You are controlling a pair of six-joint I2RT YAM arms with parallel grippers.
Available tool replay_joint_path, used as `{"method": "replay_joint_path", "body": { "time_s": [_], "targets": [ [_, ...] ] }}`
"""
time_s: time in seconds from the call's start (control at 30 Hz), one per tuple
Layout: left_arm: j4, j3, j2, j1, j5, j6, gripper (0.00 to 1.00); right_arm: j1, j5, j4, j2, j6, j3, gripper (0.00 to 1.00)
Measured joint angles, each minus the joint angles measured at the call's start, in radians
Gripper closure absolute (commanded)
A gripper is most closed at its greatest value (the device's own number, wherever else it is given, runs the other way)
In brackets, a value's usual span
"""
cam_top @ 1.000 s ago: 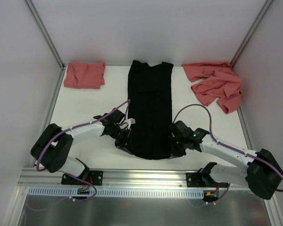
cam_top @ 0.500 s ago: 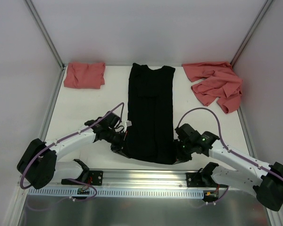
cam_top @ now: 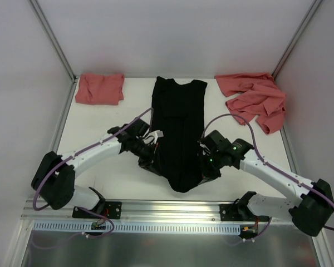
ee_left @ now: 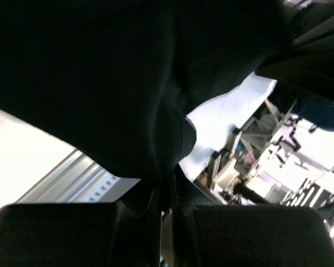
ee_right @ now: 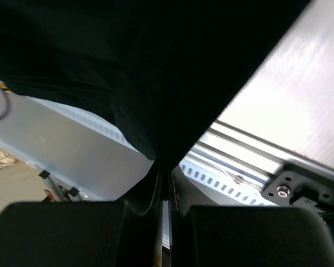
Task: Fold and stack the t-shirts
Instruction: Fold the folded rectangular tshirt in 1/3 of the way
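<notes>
A long black t-shirt (cam_top: 178, 119) lies down the middle of the table, its near hem lifted and sagging between my two grippers. My left gripper (cam_top: 151, 162) is shut on the hem's left corner; black cloth (ee_left: 128, 83) fills the left wrist view and runs into the pinched jaws. My right gripper (cam_top: 205, 168) is shut on the hem's right corner, with dark cloth (ee_right: 156, 67) hanging from its tips. A folded salmon-red t-shirt (cam_top: 100, 89) rests at the back left. A crumpled salmon-red t-shirt (cam_top: 255, 100) lies at the back right.
Metal frame posts (cam_top: 53, 39) rise at the back corners beside white walls. An aluminium rail (cam_top: 167, 208) runs along the near edge by the arm bases. White tabletop (cam_top: 94, 128) shows on both sides of the black shirt.
Both grippers have lifted the black shirt's near hem; the hem now sags in a point between them.
</notes>
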Motion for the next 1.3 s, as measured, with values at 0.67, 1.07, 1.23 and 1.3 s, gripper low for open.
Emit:
{"method": "replay_joint_path", "body": {
  "time_s": [0.67,1.07,1.23,1.3],
  "targets": [
    [-0.266,0.629,0.375,0.188,0.044,0.207,1.0,-0.39,-0.136,-0.135,0.526,-0.344,0.592,1.0],
    [-0.203,0.635,0.507,0.305,0.019,0.229,0.03,-0.472,-0.154,-0.153,0.819,-0.392,0.853,0.89],
    [-0.101,0.667,0.635,0.311,-0.023,0.208,0.01,-0.515,-0.104,-0.15,0.993,-0.412,1.09,0.53],
    [-0.057,0.667,0.635,0.311,-0.066,0.201,0.01,-0.533,-0.078,-0.147,1.045,-0.422,1.184,0.48]
  ]
}}
